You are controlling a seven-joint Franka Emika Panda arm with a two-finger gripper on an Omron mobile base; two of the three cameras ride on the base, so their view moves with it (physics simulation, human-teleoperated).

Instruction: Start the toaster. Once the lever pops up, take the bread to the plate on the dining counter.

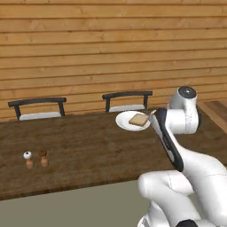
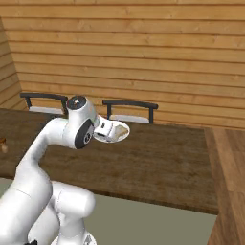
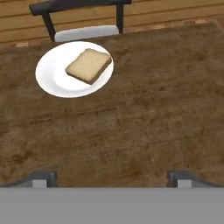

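Here the bread (image 3: 88, 65) lies flat on the plate (image 3: 52, 83) in the upper left of the hand view, its far corner reaching over the plate's right rim; the plate sits on the dark wood tabletop (image 3: 144, 109), just in front of a chair (image 3: 83, 17). The jaws (image 3: 111, 178) stand wide at the bottom, holding nothing, well apart from the plate; two small shakers (image 1: 36, 159) stand at the left of the left base view

chairs: two (image 1: 37, 107) (image 1: 127, 101), behind counter | shakers: two (image 1: 28, 159) (image 1: 43, 158), side by side | wall: wood planks (image 1: 111, 44)
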